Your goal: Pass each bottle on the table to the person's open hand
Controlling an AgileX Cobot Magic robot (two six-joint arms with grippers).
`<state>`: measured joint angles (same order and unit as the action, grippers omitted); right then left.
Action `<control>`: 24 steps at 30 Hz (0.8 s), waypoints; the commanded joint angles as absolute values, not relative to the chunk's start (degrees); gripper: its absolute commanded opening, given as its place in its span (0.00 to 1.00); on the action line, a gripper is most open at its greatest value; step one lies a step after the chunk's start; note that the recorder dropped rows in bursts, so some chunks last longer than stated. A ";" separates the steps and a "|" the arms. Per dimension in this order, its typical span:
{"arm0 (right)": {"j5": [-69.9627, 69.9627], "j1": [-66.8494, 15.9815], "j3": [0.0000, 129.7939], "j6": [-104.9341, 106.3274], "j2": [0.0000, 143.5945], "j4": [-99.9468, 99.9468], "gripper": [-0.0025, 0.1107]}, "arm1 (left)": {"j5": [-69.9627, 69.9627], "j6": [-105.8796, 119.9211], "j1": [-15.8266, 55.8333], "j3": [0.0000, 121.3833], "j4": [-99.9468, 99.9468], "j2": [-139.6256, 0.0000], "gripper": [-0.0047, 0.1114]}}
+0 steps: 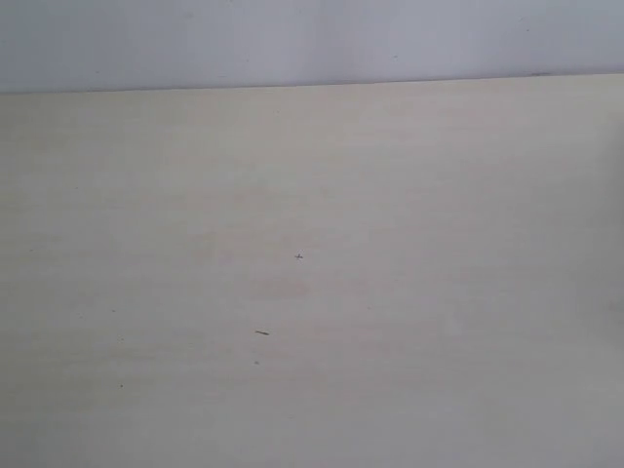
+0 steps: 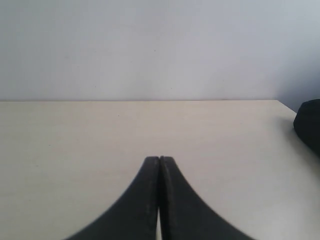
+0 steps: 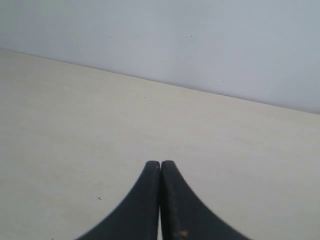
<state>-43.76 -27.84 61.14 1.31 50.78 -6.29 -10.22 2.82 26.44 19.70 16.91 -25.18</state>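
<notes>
Table (image 1: 390, 195) beneath left claw (image 2: 159, 159), right claw (image 3: 160, 163); jaws pressed together.

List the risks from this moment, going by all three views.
1. No bottle or open hand shows in any view, so a reach now would be blind.
2. The left end effector and right end effector are both shut; approaching so might topple a bottle.
3. An unidentified dark object lies by the table edge; the left arm may hit it.

The pale beige table (image 1: 312, 292) is matte, faintly grained.
</notes>
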 commanded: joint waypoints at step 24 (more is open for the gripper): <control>-41.77 -27.56 60.79 2.66 48.59 -4.17 0.02 | -9.34 2.95 26.28 19.51 17.07 -24.68 0.05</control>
